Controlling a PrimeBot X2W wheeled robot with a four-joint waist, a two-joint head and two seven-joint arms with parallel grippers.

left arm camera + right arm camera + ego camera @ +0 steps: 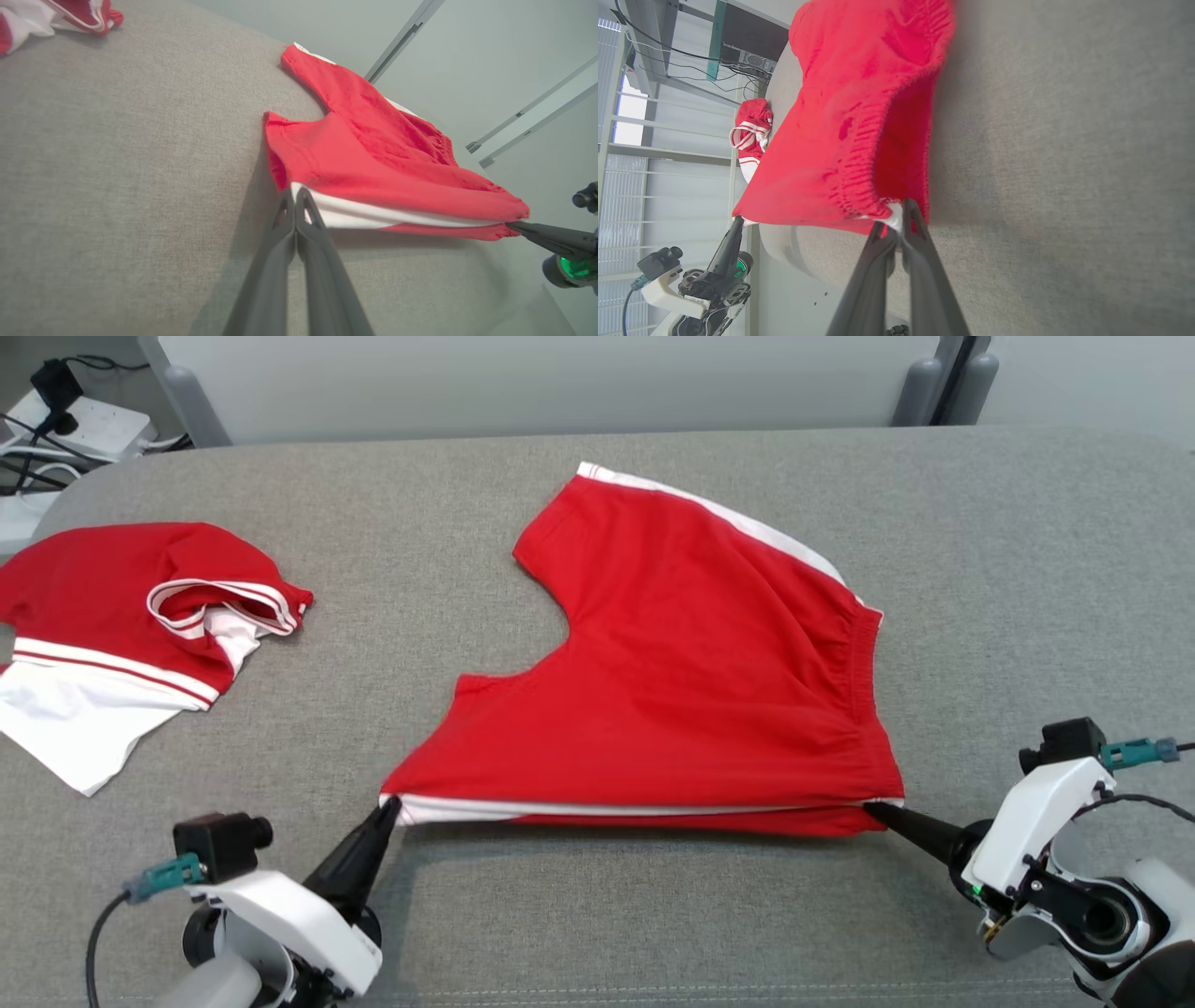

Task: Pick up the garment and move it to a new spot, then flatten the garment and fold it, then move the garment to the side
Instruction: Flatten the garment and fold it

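Grey fabric table, pale wall

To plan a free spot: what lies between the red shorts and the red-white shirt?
Only bare grey table cover lies between the shorts and the shirt, as the head view shows.

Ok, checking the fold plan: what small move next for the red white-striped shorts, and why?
Probably lift both near corners toward the far edge: the left gripper and right gripper are shut on the red white-striped shorts, which lie mostly flat on the grey fabric table.
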